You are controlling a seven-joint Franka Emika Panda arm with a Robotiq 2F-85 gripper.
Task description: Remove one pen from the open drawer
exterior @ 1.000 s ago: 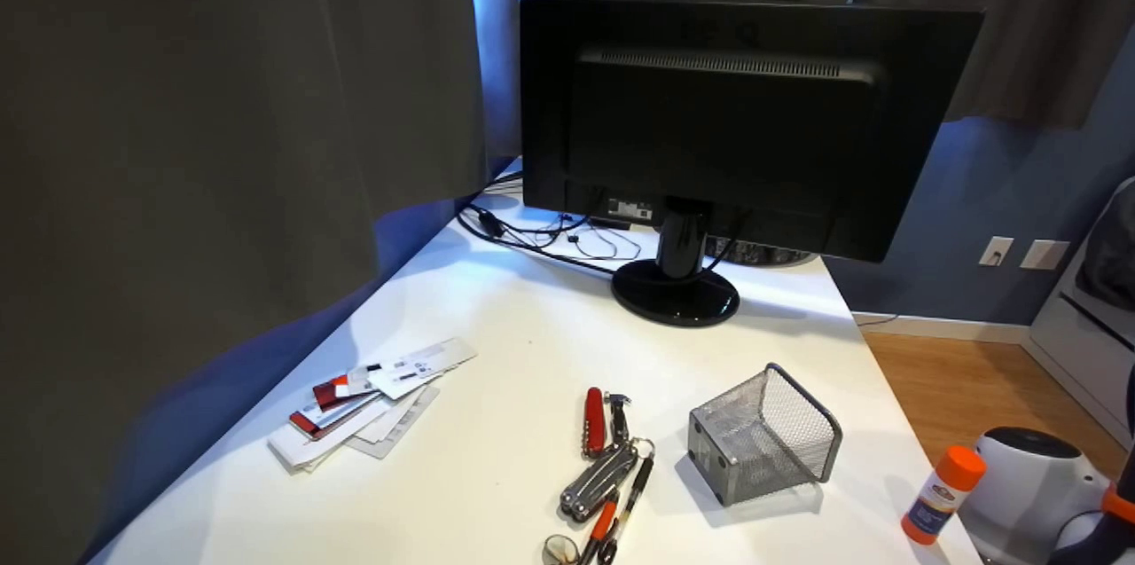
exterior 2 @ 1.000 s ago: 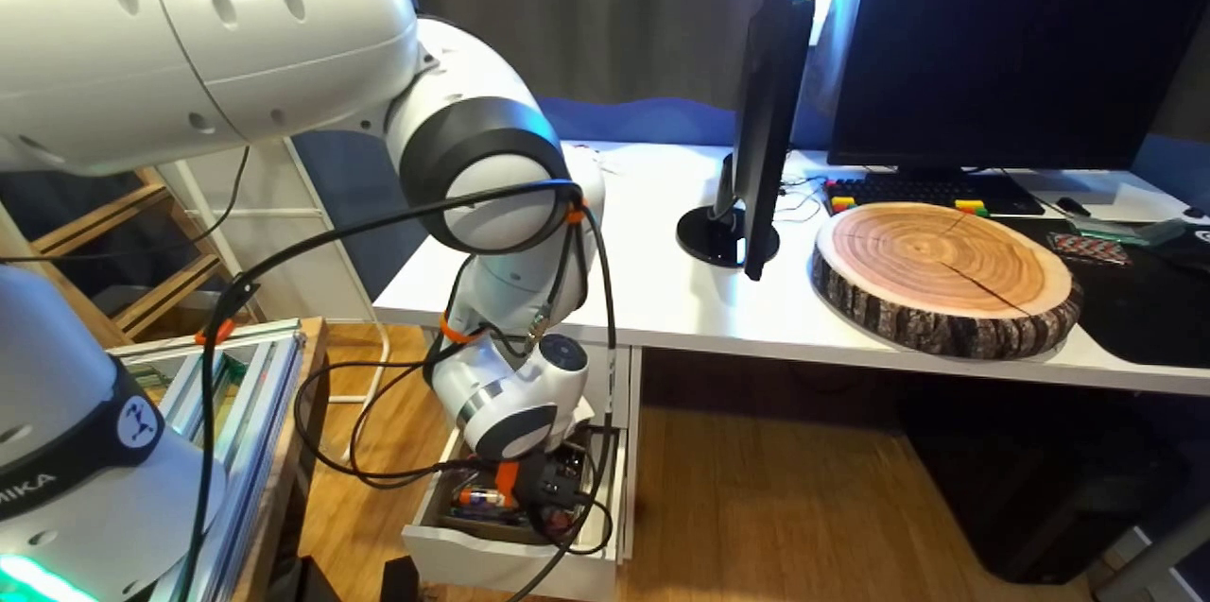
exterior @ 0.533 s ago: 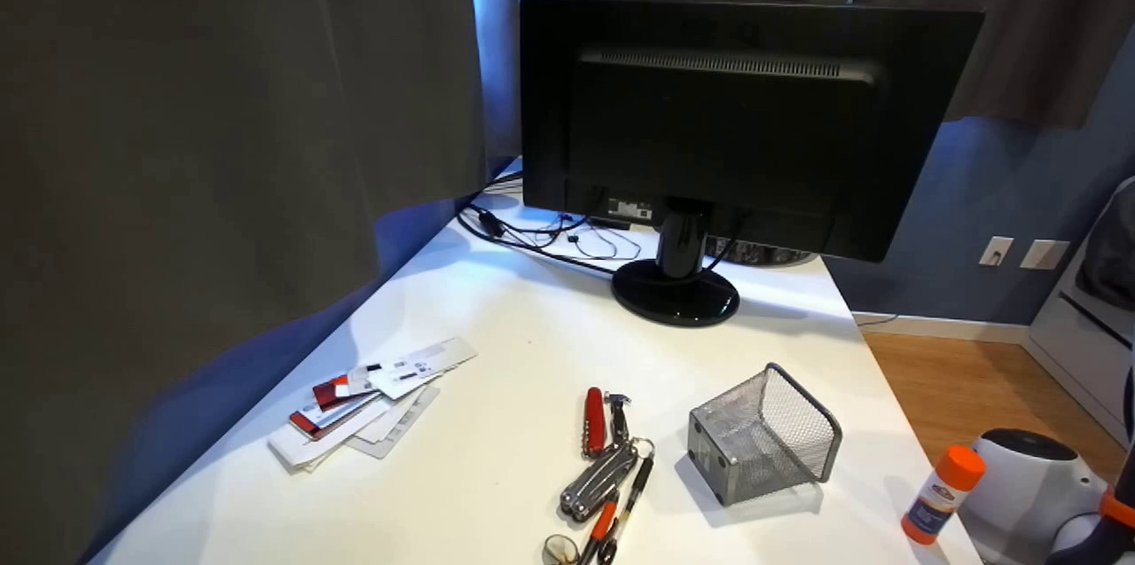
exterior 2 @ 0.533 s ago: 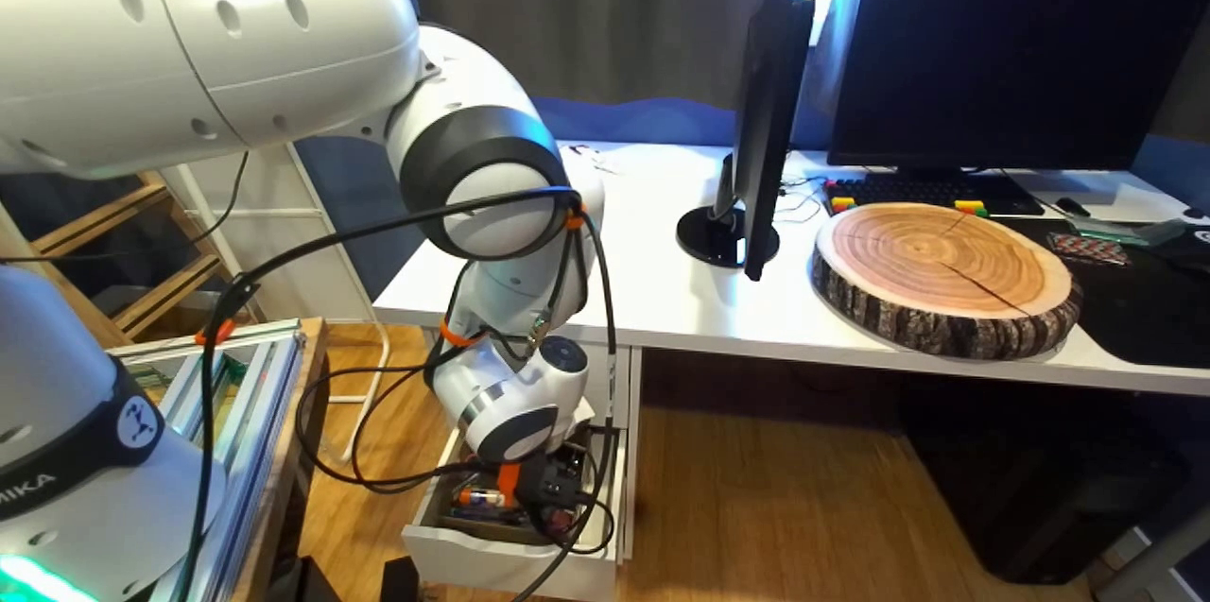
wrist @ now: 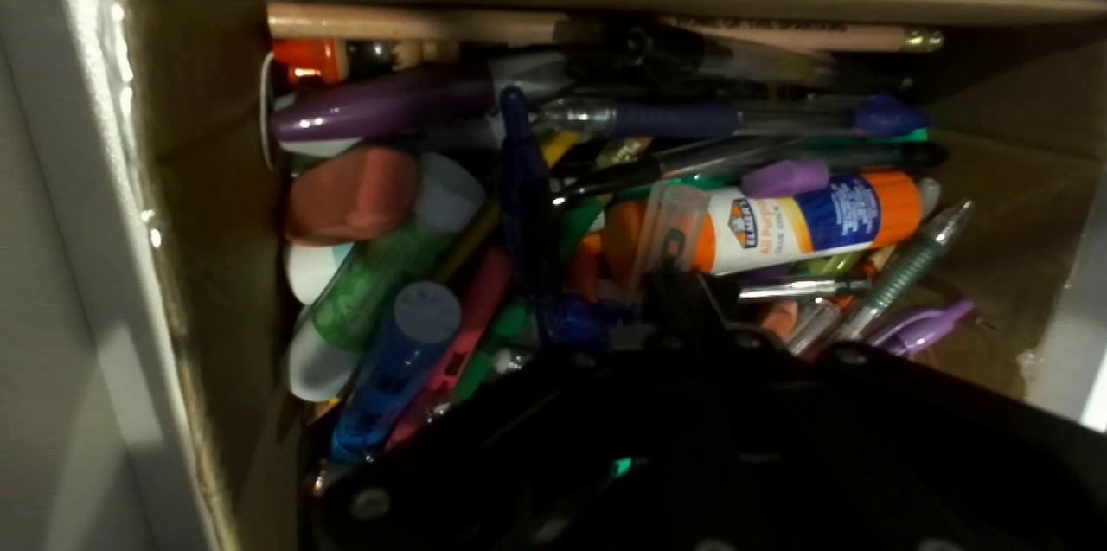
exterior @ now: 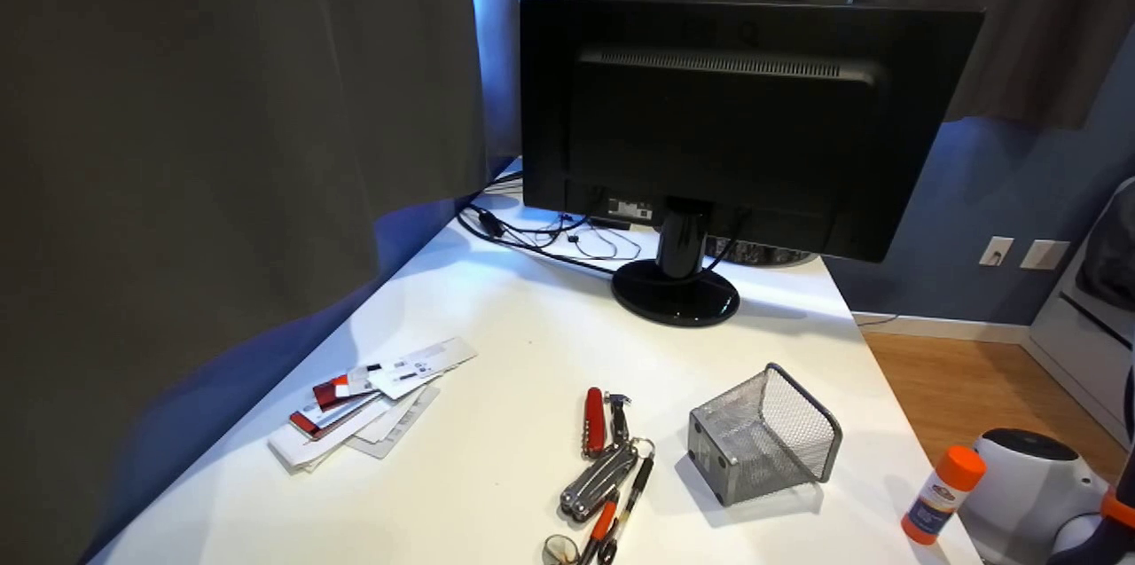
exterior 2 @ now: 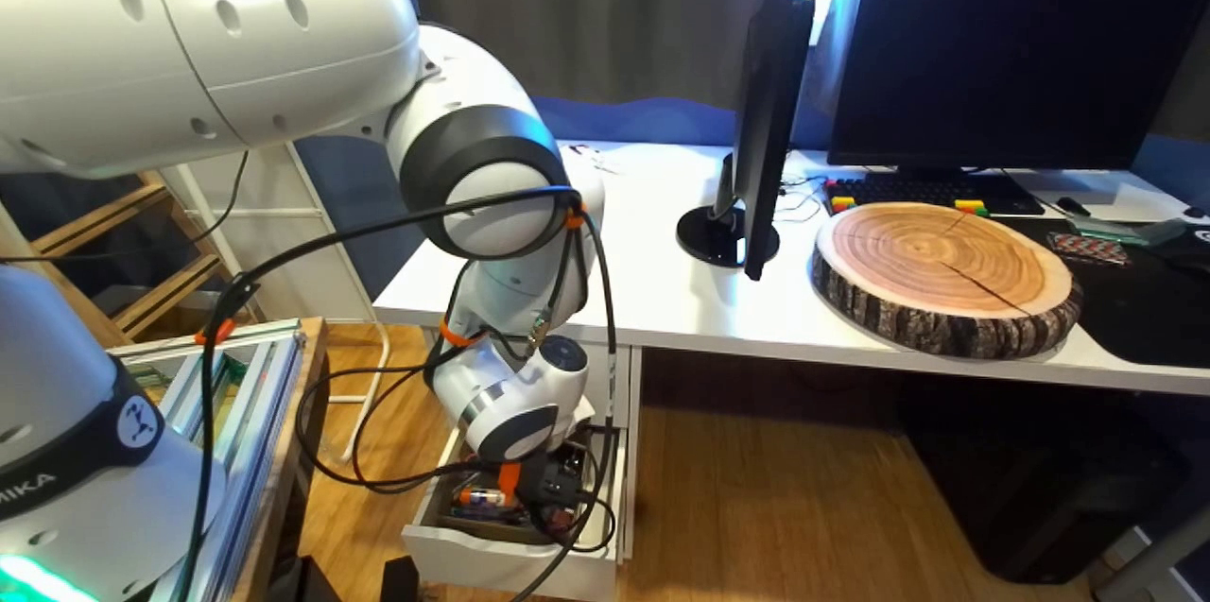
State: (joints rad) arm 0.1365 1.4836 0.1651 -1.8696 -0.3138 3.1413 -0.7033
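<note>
The open drawer [exterior 2: 506,569] stands below the desk in an exterior view. In the wrist view a cardboard box [wrist: 207,188] inside it is full of pens and markers. A slim pen with a green ribbed grip [wrist: 904,278] lies at the right; I cannot tell whether it is plain green all over. A dark blue pen [wrist: 523,179] points up left of my gripper [wrist: 687,296]. The gripper's dark jaws look closed together, low in the pile beside a clear cap [wrist: 670,227]. Whether anything is between them is hidden. The gripper also shows in an exterior view [exterior 2: 556,479].
A glue stick [wrist: 778,227] lies above the jaws in the box. Black cables [exterior 2: 610,337] hang around the arm. The desk edge [exterior 2: 718,344] is above the drawer. On the desk are a mesh holder [exterior: 758,450], a multitool [exterior: 598,483] and a monitor [exterior: 745,121].
The arm moved slightly between one second and half a second ago. Since then it looks still.
</note>
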